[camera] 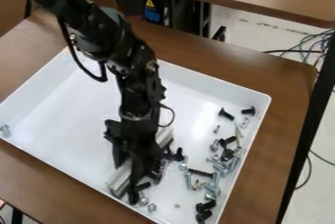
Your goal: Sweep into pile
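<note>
Loose screws, bolts and nuts [220, 169] lie scattered over the right part of a white tray [72, 115], thickest toward its right wall. Two black screws [226, 114] sit at the far edge of that scatter, and dark fasteners [204, 206] bunch near the tray's near right corner. A couple of nuts [152, 207] rest by the near wall, and one stray bolt [5, 130] lies at the far left side.

A pale grey bar [120, 180] lies slantwise beside the scatter, partly hidden by the black gripper [129, 183]. How open that is, or whether it grips the bar, I can't tell. The arm [136, 91] blocks the tray's middle. Around it spreads a brown table [288, 108]; beyond, cables [313, 47] tangle on the floor.
</note>
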{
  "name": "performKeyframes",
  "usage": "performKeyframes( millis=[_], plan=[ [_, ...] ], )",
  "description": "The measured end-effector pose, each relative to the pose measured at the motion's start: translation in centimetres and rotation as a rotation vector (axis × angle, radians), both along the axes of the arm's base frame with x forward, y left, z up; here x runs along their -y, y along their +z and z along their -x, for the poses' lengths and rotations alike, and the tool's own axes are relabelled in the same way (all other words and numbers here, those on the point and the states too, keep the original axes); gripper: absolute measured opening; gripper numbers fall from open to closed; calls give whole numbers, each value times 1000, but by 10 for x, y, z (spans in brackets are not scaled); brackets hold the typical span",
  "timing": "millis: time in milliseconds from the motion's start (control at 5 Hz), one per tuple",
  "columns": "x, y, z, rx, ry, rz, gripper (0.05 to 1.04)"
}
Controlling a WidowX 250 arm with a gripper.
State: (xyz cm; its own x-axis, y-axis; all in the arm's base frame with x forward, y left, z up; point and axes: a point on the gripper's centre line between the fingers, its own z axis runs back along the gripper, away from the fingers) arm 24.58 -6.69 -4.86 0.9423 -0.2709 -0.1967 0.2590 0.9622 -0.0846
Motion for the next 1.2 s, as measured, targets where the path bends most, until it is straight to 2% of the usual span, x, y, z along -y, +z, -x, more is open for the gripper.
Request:
performKeyframes(
  millis=[200, 400, 600, 800, 1000, 1200],
  plan=[
    [16, 1, -4, 3, -32, 31, 353],
    [33, 6, -6, 0, -68, 32, 354],
    [38, 10, -6, -24, -63, 28, 353],
    [24, 13, -8, -42, -7, 8, 354],
    [-2, 21, -15, -40, 62, -33, 353],
    [-42, 39, -31, 11, 146, -77, 353]
  ],
)
